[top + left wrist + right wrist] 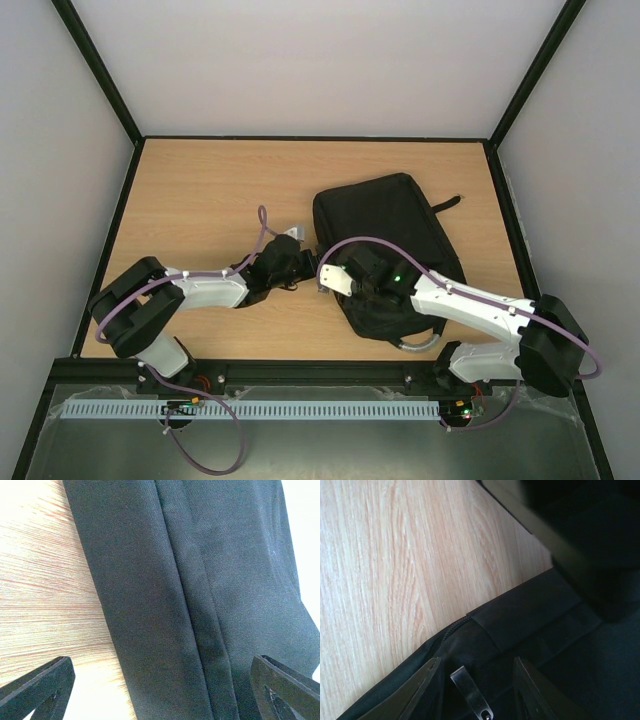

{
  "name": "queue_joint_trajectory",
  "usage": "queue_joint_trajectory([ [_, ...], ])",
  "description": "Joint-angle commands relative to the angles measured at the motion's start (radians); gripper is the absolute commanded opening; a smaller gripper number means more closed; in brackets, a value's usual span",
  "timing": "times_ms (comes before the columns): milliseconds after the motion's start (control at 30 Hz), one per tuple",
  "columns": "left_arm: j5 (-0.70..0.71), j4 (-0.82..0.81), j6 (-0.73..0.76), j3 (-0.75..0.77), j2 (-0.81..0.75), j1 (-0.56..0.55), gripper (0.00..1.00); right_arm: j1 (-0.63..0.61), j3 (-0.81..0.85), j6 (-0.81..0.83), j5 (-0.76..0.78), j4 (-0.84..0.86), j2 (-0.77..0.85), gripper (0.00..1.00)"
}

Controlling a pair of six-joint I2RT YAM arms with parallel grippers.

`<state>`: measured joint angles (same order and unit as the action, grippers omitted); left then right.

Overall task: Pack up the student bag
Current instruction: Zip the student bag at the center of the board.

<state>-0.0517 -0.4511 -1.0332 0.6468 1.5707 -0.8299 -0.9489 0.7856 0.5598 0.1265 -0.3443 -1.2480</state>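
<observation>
The student bag is a large black backpack lying flat on the right half of the wooden table. My left gripper is at the bag's left edge. In the left wrist view it is open, its jaws wide apart over the bag's black fabric and a seam. My right gripper is over the bag's left edge, about midway along it. In the right wrist view it is open, with a metal zipper pull between its fingers, untouched, and the zipper running just ahead.
A black strap sticks out at the bag's far right, and a grey handle loop lies at its near edge. A black frame borders the table. A dark blurred shape fills the right wrist view's upper right.
</observation>
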Motion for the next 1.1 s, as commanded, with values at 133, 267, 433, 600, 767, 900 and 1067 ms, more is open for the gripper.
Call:
queue_joint_trajectory([
  [133, 0.015, -0.022, -0.006, -0.019, -0.021, 0.005, 0.98, -0.014, -0.032, -0.034, 0.053, 0.030, -0.014, 0.40],
  [267, 0.014, -0.026, -0.011, -0.019, -0.017, 0.006, 0.98, -0.022, -0.039, -0.051, 0.083, 0.038, -0.026, 0.37],
  [433, 0.012, -0.025, -0.014, -0.022, -0.020, 0.005, 0.97, -0.021, -0.024, -0.084, 0.167, 0.050, 0.005, 0.21],
  [600, 0.012, -0.018, -0.014, -0.023, -0.027, 0.005, 0.97, -0.022, -0.012, -0.105, 0.205, 0.022, 0.060, 0.10],
  [767, 0.005, -0.027, -0.016, -0.034, -0.038, 0.005, 0.96, -0.019, -0.019, -0.146, 0.185, -0.016, 0.111, 0.02],
  [900, -0.004, -0.034, -0.018, -0.049, -0.050, 0.003, 0.95, 0.001, -0.030, -0.171, 0.149, -0.024, 0.128, 0.01],
  [1067, -0.024, -0.036, -0.012, -0.078, -0.073, -0.002, 0.92, 0.042, -0.010, -0.200, 0.076, -0.043, 0.126, 0.05],
])
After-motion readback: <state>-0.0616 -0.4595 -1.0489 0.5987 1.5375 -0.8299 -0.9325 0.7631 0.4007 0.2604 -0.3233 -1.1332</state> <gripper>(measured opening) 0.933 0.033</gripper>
